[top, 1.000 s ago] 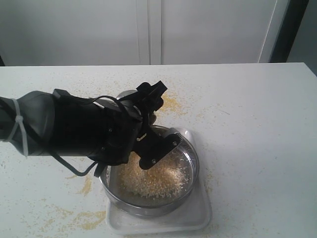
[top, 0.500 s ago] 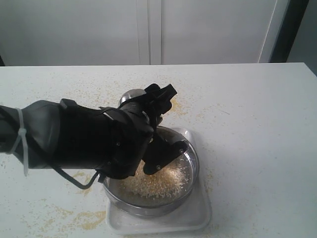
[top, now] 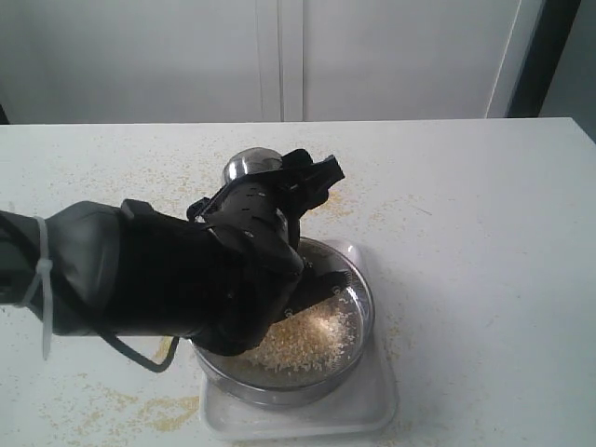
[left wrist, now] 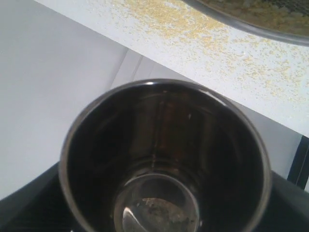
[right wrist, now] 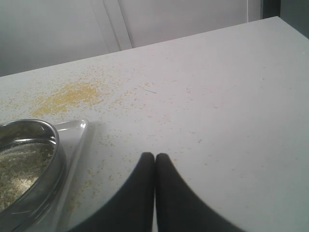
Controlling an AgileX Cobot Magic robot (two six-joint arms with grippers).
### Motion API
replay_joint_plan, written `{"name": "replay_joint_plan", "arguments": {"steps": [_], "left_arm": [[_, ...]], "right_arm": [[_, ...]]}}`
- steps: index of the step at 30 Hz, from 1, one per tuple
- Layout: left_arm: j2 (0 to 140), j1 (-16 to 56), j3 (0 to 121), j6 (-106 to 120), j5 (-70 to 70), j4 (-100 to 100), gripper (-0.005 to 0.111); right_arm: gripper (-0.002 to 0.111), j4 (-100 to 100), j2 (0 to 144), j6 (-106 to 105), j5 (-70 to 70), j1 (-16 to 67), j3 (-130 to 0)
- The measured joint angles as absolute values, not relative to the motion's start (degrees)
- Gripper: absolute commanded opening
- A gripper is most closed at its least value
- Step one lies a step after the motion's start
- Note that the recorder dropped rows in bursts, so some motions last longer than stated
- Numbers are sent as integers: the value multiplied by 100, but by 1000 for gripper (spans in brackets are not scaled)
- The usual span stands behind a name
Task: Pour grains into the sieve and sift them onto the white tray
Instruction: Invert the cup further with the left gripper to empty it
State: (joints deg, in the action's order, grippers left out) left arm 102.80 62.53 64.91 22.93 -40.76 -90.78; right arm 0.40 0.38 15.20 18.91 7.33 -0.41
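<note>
Steel sieve (top: 368, 321): rigid, probably light and slick, best gripped by its rim; shiny wall, fine mesh bearing a loose beige-yellow heap of grains (top: 303, 340). It sits on the white tray (top: 377, 414) at the tabletop's (top: 484, 233) 6 o'clock. The left fingers (top: 315, 173) clamp a near-empty steel cup (top: 250, 166) at the sieve's 11 o'clock; the right fingers (right wrist: 142, 193) are together.

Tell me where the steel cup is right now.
Exterior view, left of centre: the steel cup is held in the left gripper, tipped with its shiny base showing, just beyond the far rim of the sieve.
</note>
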Motion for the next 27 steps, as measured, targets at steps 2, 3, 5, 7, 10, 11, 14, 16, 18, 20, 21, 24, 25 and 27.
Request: {"name": "replay_joint_plan", "arguments": {"steps": [2, 3, 5, 7, 10, 11, 14, 16, 18, 20, 21, 24, 25, 27], "left_arm": [[10280, 6356, 6491, 2293, -4234, -9078, 0], [10280, 6419, 6493, 2293, -4407, -9078, 0], [10292, 6501, 6493, 2268, -4664, -9078, 0], [10302, 6541, 6493, 2031, -4627, -9078, 0], [10523, 6535, 6514, 1959, -4828, -9147, 0], [10565, 6591, 6514, 1930, -4987, -9145, 0], [10625, 6705, 6514, 1816, -4882, -9297, 0], [10713, 6752, 6514, 1625, -5063, -9333, 0], [10713, 6800, 6514, 1512, -5025, -9392, 0], [10713, 6874, 6514, 1392, -5211, -9379, 0], [10672, 6904, 6514, 1224, -5180, -9368, 0], [10614, 6862, 6514, 1308, -4858, -9304, 0], [10614, 6835, 6514, 1359, -4921, -9244, 0], [10626, 6822, 6514, 1182, -5266, -9095, 0]], "right_arm": [[0, 40, 38, 1520, 1891, 733, -41], [0, 40, 38, 1520, 1891, 733, -41], [0, 40, 38, 1520, 1891, 733, -41], [0, 40, 38, 1520, 1891, 733, -41], [0, 40, 38, 1520, 1891, 733, -41], [0, 40, 38, 1520, 1891, 733, -41], [0, 40, 38, 1520, 1891, 733, -41], [0, 40, 38, 1520, 1891, 733, -41], [0, 40, 38, 1520, 1891, 733, -41], [0, 40, 38, 1520, 1891, 733, -41], [0, 40, 38, 1520, 1891, 733, -41], [0, 40, 38, 1520, 1891, 733, -41], [0, 40, 38, 1520, 1891, 733, -41], [0, 40, 38, 1520, 1891, 733, -41]]}}
